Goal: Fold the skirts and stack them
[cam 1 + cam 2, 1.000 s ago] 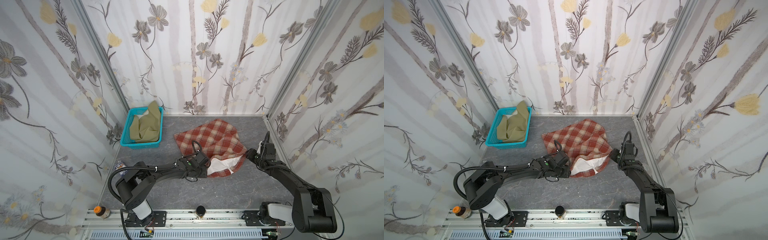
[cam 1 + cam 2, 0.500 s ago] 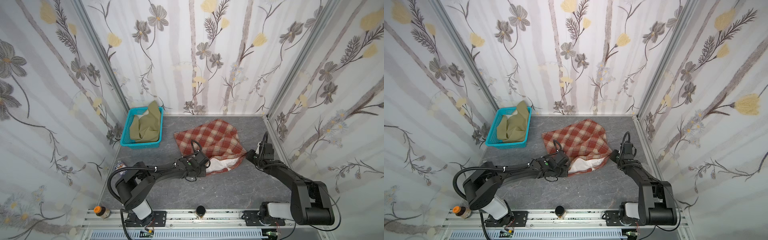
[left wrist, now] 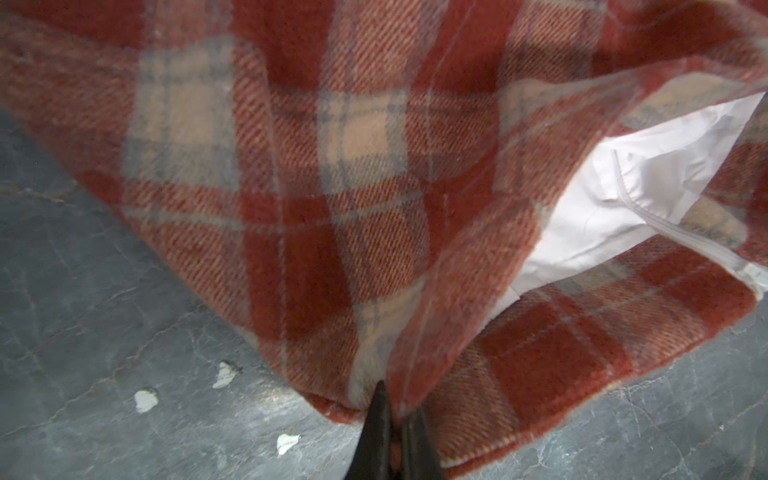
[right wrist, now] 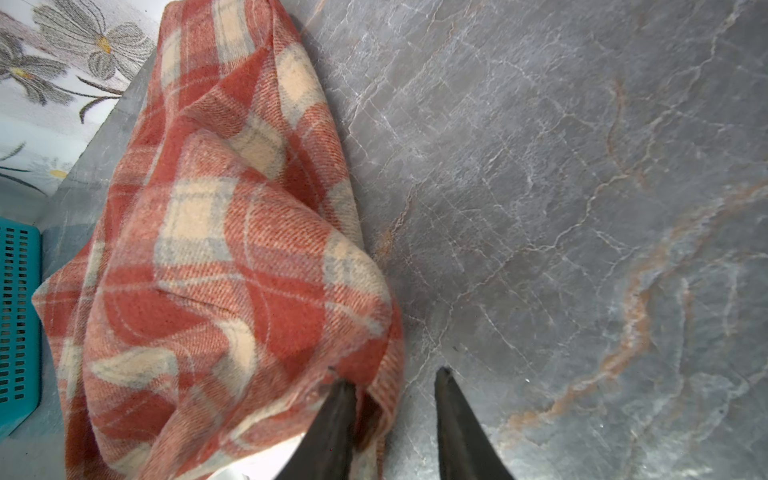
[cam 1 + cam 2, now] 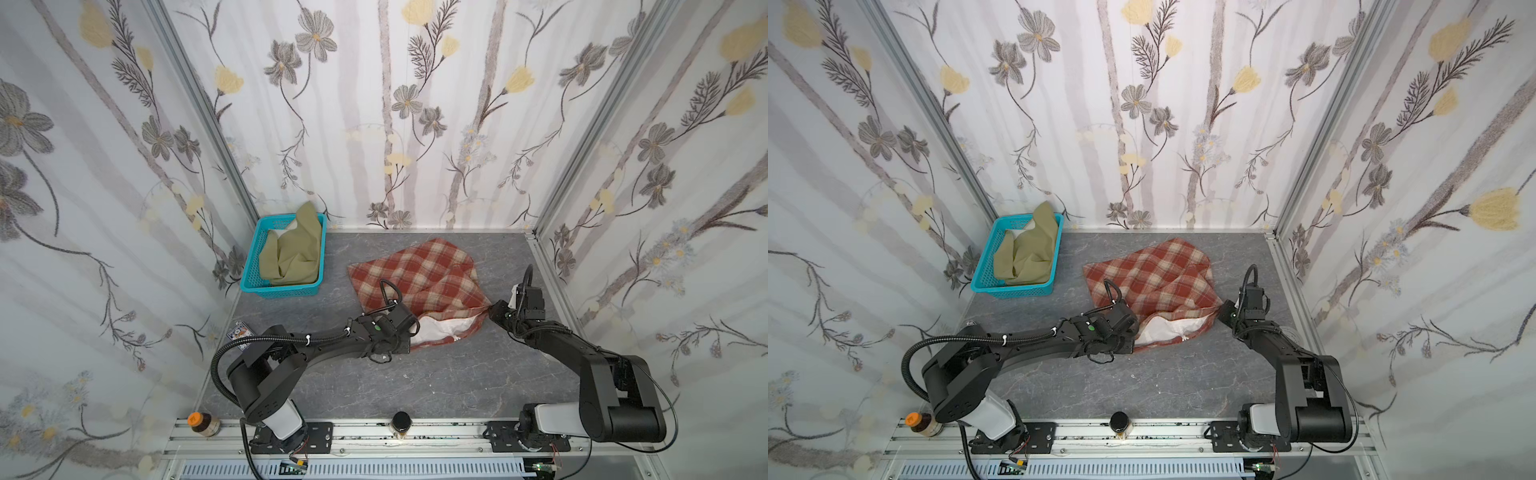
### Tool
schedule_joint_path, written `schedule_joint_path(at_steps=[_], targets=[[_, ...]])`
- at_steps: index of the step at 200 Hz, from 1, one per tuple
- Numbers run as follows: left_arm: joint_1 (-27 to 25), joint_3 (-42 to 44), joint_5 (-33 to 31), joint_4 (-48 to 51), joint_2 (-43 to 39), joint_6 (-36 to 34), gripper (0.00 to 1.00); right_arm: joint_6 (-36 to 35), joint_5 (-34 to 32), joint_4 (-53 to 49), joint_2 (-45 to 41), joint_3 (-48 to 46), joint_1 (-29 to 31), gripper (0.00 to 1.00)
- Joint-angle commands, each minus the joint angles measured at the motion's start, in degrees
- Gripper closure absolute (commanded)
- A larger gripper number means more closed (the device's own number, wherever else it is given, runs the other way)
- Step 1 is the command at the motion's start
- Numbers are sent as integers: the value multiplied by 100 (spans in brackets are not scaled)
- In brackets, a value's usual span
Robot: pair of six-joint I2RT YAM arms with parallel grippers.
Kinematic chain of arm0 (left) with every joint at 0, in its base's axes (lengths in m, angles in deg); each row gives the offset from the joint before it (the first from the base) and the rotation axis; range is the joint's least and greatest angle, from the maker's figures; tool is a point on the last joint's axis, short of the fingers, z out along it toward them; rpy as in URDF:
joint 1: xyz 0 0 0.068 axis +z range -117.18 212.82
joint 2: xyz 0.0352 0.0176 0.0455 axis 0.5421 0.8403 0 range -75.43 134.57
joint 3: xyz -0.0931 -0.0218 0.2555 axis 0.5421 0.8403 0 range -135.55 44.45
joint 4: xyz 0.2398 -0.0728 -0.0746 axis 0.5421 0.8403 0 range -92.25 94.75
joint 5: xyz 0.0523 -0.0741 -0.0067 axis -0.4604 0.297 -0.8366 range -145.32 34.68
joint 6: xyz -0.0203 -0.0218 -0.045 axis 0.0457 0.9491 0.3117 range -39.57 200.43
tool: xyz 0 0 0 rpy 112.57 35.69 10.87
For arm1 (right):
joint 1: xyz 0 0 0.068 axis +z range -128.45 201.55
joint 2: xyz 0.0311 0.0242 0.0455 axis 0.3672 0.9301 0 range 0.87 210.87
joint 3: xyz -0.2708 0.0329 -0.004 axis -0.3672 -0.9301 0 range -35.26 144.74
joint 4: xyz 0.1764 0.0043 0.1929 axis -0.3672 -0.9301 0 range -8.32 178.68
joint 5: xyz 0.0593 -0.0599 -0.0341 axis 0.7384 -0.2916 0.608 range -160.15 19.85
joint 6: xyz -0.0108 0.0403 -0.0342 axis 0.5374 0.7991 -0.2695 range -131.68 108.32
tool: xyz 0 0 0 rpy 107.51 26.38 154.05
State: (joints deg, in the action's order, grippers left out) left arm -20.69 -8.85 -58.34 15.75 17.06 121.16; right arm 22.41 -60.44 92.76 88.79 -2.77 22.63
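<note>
The plaid skirt (image 5: 415, 274) sits mid-table toward 1 o'clock, with its near hem gaping so the white lining (image 5: 440, 330) shows. Over the last second the left gripper (image 3: 397, 415) has snapped fully shut on the hem corner at the skirt's 7 o'clock. The right gripper (image 4: 394, 376) at the 4 o'clock corner has been narrowing too, but its fingers are still apart with the cloth edge only partly between them, so probably no real pinch yet, though the wrist view makes that hard to call. The first fold looks ready to go once that side bites, while the olive skirt (image 5: 291, 257) is still bunched in the turquoise basket (image 5: 276, 291) at 10 o'clock.
</note>
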Motion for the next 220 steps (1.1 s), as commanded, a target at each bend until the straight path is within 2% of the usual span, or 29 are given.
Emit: schedule_joint_path(at_steps=[1, 27, 45, 56, 63, 92, 117, 176, 220], targets=[[-1, 28, -189, 90, -47, 60, 100, 69, -79, 373, 148, 103, 17, 73], [-4, 64, -242, 98, -77, 82, 100, 71, -148, 429, 308, 211, 41, 82], [1, 87, -260, 99, -109, 101, 100, 54, -184, 462, 313, 266, 59, 93], [15, 108, -305, 107, -162, 126, 100, 37, -225, 448, 396, 312, 81, 94], [16, 130, -357, 107, -201, 143, 100, 18, -241, 415, 490, 354, 79, 100], [236, 90, -533, 174, -412, 61, 100, -32, -256, 164, 382, 518, 172, 100], [616, -250, -809, 433, -738, -237, 100, -2, -267, -247, -325, 816, 266, 100], [1534, -1966, -2213, 802, -1401, -1452, 100, 16, -290, -1092, -1816, 2061, 338, 100], [1616, -3108, -2827, 802, -1612, -2248, 100, 152, -164, -1585, -2599, 2686, 359, 100]])
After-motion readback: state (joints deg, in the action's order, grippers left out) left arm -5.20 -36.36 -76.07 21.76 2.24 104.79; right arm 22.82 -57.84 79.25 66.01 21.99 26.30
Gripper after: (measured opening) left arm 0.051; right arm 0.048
